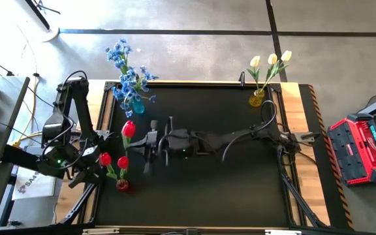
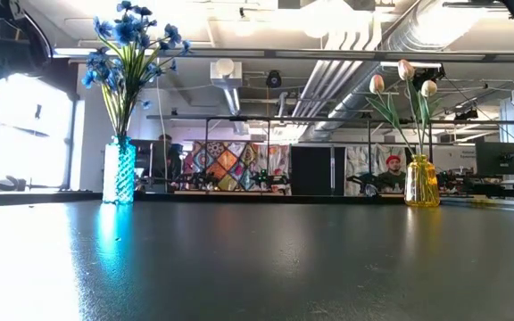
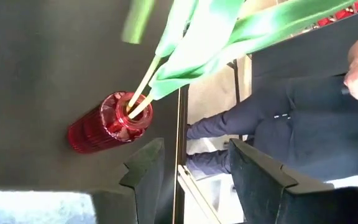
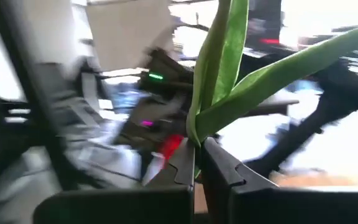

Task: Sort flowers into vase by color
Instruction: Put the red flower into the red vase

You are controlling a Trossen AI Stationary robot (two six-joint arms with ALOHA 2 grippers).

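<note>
A red vase (image 1: 123, 185) stands at the table's near left with two red tulips (image 1: 113, 160) in it; the left wrist view shows their stems in the vase's mouth (image 3: 131, 109). My left gripper (image 3: 194, 155) hovers open beside that vase, with nothing between its fingers. My right gripper (image 1: 150, 149) reaches across from the table's right and is shut on a third red tulip (image 1: 128, 128), between the red vase and the blue vase (image 1: 136, 106) of blue flowers. Cream tulips stand in a yellow vase (image 1: 256, 99) at the far right. My right gripper pinches the tulip's green stem (image 4: 194, 138) between its two fingers, just where the long leaves branch off. The fingers lie level, coming from the table's right, and cross the stem. The tulip is lifted clear of the table, with its red head (image 1: 128, 128) beyond the fingers toward the left.
The blue vase (image 2: 119, 174) and the yellow vase (image 2: 420, 192) stand along the far edge. A person in dark clothes (image 3: 278, 118) stands beyond the table's edge by the left arm. A red and black case (image 1: 361, 150) lies off the table's right.
</note>
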